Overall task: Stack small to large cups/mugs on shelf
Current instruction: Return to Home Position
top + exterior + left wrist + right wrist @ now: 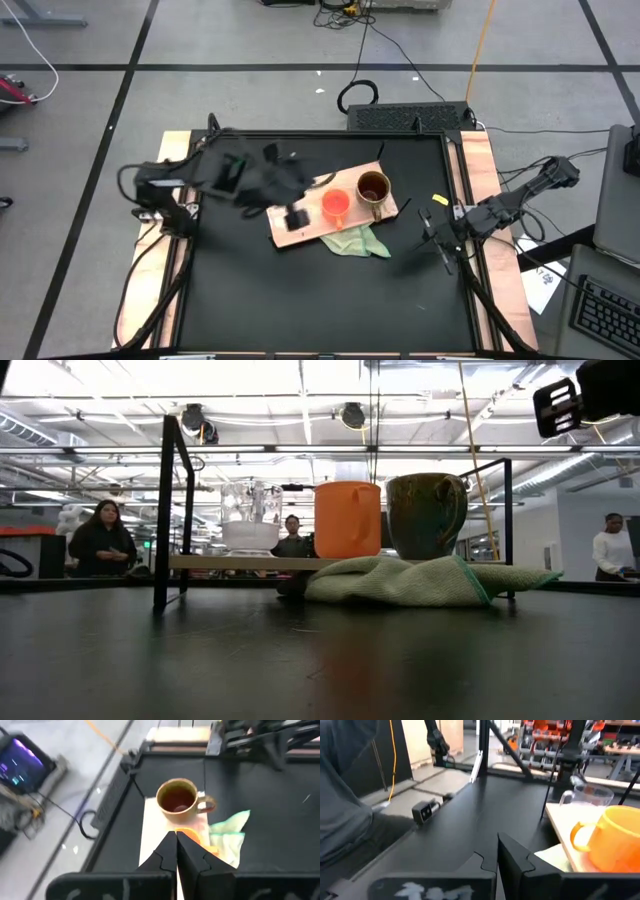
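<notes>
1. Fingers of the left gripper [176,839] are pressed together on nothing. It hangs above the glass cup, and I judge it has no load left to carry.
2. Right gripper [434,234], closed and empty, waits near the table's right edge.
3. Glass cup [250,518], orange mug and olive-brown mug [373,188] stand upright in a row by size on the wooden board [150,832].
4. Board's long axis runs slanted across the table, and the row follows it. The olive-brown mug's handle points toward the green cloth [355,243].
</notes>
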You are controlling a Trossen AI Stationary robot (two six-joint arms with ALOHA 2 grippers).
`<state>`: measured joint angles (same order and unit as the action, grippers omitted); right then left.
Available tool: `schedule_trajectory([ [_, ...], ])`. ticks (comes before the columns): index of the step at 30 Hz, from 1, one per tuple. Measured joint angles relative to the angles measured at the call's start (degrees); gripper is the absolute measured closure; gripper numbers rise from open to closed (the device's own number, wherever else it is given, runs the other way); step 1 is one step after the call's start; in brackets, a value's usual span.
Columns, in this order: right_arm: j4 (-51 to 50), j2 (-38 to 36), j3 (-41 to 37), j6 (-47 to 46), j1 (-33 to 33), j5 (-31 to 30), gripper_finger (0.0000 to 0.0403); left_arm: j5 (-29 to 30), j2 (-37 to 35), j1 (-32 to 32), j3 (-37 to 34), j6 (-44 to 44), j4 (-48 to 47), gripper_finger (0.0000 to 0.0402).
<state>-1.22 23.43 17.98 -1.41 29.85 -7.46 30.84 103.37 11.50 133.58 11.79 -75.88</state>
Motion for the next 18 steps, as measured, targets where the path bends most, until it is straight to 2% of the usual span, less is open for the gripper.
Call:
schedule_trajectory([
  [3,-0.33,-2.02,0.0,0.24,0.04,-0.04,0.0403,5.21,-2.11,5.62,-1.33,0.78,0.32,0.04],
  [7,-0.63,-3.5,0.0,0.61,0.06,-1.82,0.0403,11.51,-7.16,12.57,-9.81,4.79,1.39,0.04],
  [13,-1.02,-5.07,0.0,0.31,0.06,-2.66,0.0403,17.71,-19.18,20.04,-32.63,12.44,10.0,0.0401],
  [18,-2.34,-5.63,0.0,0.2,0.04,-4.67,0.0403,19.09,-31.73,22.43,-54.35,14.72,24.6,0.0401],
])
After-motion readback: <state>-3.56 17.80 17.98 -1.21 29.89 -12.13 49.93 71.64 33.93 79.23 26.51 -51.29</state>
